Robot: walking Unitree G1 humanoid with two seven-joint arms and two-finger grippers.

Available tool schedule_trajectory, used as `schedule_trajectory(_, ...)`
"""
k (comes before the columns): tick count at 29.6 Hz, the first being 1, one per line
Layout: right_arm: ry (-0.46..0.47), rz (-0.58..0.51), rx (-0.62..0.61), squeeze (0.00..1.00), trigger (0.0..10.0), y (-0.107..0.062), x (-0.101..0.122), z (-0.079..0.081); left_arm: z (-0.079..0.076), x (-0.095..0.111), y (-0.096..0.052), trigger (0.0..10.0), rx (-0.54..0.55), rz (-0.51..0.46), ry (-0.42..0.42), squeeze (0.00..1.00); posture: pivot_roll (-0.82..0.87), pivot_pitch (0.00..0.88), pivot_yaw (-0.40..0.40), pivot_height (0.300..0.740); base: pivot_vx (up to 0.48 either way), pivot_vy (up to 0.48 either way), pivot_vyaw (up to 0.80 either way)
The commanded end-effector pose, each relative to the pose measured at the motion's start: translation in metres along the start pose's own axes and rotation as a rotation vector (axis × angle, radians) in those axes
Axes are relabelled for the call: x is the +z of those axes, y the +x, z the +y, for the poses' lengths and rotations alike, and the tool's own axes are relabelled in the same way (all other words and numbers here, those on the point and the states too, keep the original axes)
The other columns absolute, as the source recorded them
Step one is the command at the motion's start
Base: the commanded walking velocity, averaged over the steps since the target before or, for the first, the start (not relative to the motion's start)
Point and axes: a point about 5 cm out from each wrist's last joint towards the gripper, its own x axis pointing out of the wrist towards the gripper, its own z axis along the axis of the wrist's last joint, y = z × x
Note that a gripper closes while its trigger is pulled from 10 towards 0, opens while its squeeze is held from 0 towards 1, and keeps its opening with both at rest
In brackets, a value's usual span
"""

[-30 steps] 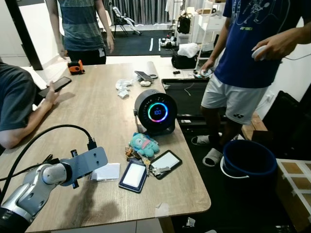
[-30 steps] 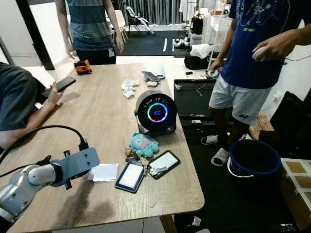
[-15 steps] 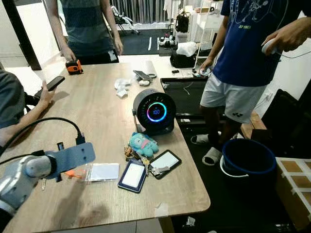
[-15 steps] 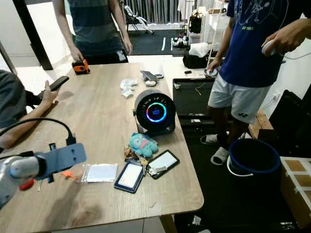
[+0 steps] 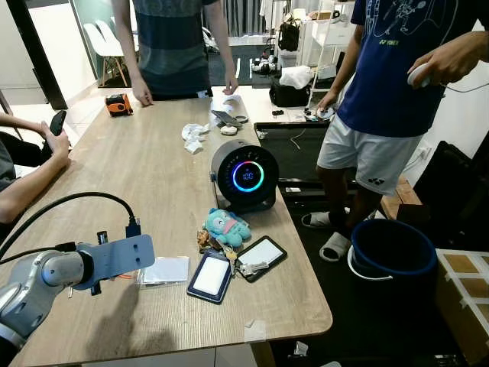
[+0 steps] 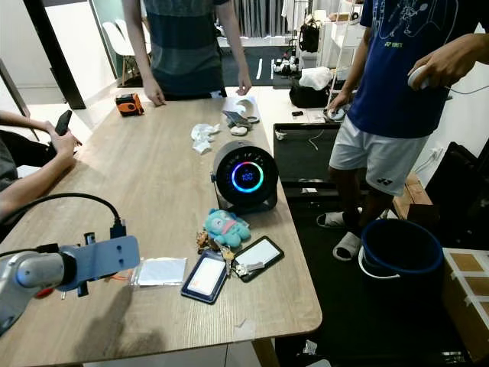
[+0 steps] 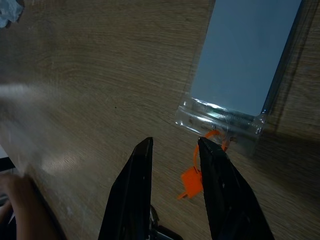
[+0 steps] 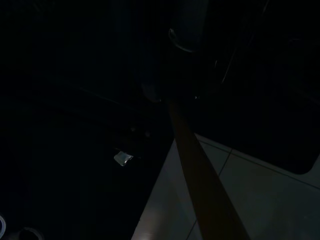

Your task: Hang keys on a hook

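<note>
A key bunch [image 5: 246,268] lies on the wooden table [image 5: 153,176] near its right edge. It is tied in with a teal plush toy [image 5: 227,228], a blue-framed card holder [image 5: 210,277] and a black one [image 5: 260,254]. My left arm [image 5: 114,260] hovers low over the table, left of them. In the left wrist view my left gripper [image 7: 175,145] is open and holds nothing. It hangs just short of a clear card sleeve [image 7: 245,70], and an orange tag [image 7: 190,182] sits beside one finger [image 7: 217,180]. My right arm hangs idle, its wrist view nearly black.
A round black speaker [image 5: 244,174] with a glowing ring stands behind the plush. Crumpled paper [image 5: 191,138] and an orange tape measure [image 5: 118,105] lie farther back. One person [image 5: 172,46] stands at the far end, another [image 5: 390,69] beside a blue bucket [image 5: 393,252]; a seated person's arm [image 5: 30,183] rests at left.
My left arm has drawn back to the left, uncovering the card sleeve and orange tag. The far person has stepped right, and the seated person's arm has pulled back.
</note>
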Motion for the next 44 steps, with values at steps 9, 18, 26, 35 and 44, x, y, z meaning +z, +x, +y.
schedule_trajectory(9, 0.019, 0.020, -0.003, 0.00, 10.0, -0.002, -0.006, 0.003, -0.008, 0.007, 0.008, 10.0, -0.023, -0.023, 0.005, 0.00, 0.04, 0.115, 0.076, 0.740, 0.000, 0.000, 0.00)
schedule_trajectory(18, 0.017, 0.019, -0.004, 0.00, 10.0, -0.002, -0.005, 0.001, -0.007, 0.007, 0.012, 10.0, -0.002, -0.022, 0.000, 0.00, 0.03, 0.115, 0.073, 0.740, 0.000, 0.000, 0.00)
schedule_trajectory(26, 0.015, 0.017, 0.001, 0.00, 10.0, -0.002, -0.005, 0.002, -0.005, -0.010, 0.023, 10.0, 0.053, 0.067, -0.009, 0.00, 0.03, 0.119, 0.074, 0.740, 0.000, 0.000, 0.00)
schedule_trajectory(35, 0.019, 0.020, -0.003, 0.00, 10.0, -0.004, -0.008, 0.003, -0.004, -0.022, 0.020, 10.0, 0.044, 0.100, -0.008, 0.00, 0.03, 0.123, 0.080, 0.740, 0.000, 0.000, 0.00)
schedule_trajectory(44, 0.018, 0.024, 0.004, 0.00, 10.0, -0.004, -0.008, 0.004, -0.007, -0.024, 0.009, 10.0, -0.033, 0.077, 0.033, 0.00, 0.04, 0.125, 0.078, 0.740, 0.000, 0.000, 0.00)
